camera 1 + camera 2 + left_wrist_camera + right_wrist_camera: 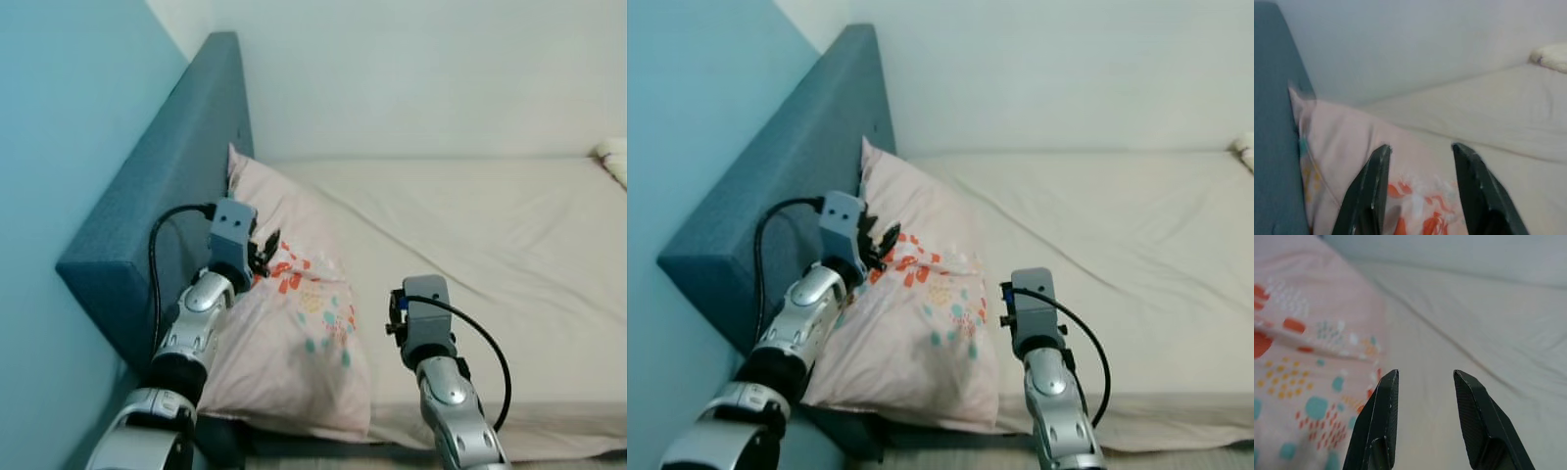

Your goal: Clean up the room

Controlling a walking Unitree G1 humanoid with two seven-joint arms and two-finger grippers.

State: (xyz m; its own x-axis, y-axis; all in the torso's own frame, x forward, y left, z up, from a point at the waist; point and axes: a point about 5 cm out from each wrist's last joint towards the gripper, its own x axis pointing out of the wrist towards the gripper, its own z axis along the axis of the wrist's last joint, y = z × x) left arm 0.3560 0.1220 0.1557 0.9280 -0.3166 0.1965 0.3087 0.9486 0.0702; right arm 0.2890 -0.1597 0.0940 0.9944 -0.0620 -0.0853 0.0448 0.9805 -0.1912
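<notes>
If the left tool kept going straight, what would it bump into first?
Probably the pillow: the open left tool sits just over its patterned part, aimed along it toward the wall. Depth is hard to judge.

Pale pink pillow (304, 323) with orange and teal spots leans against the blue headboard (167, 186)

Teal headboard (167, 186) (padded) against pale-blue wall (59, 117), white beyond.

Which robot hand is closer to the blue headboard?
The left. The left gripper is over the pillow right beside the headboard. The right gripper hovers past the pillow's other edge, above the sheet.
</notes>
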